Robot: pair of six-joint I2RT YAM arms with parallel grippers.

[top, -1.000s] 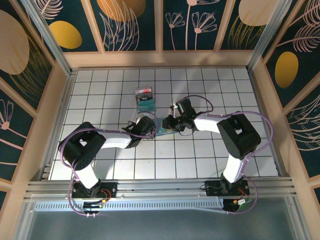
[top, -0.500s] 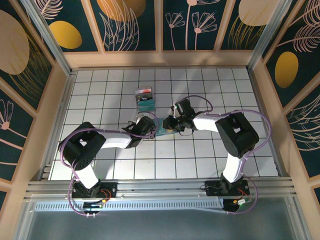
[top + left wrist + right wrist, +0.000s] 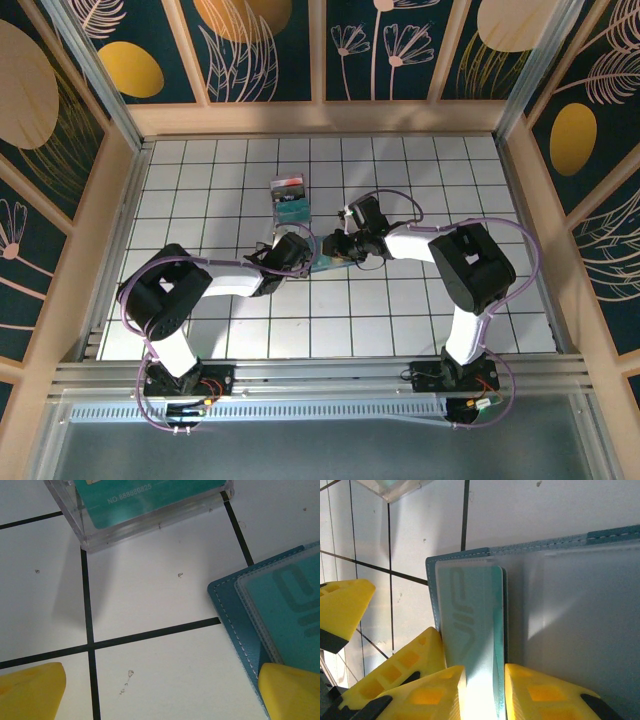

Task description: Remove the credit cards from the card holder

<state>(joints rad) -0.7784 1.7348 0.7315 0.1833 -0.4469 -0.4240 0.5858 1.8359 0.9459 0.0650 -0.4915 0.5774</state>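
On the bench (image 3: 400,320) the card holder (image 3: 570,605) lies open between both arms, the left gripper (image 3: 160,695) with jaws wide apart by its left corner, the right gripper (image 3: 485,690) with jaws part open over a teal credit card (image 3: 470,620) that points straight away from them.

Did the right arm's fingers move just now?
Yes. The right fingers slid a little to the left, closer to the clear box, which stayed put on its tiles.

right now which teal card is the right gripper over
The VIP-lettered card in the card holder; the right gripper's jaws are part open over its end. The numbered card sits apart in the clear box, untouched.
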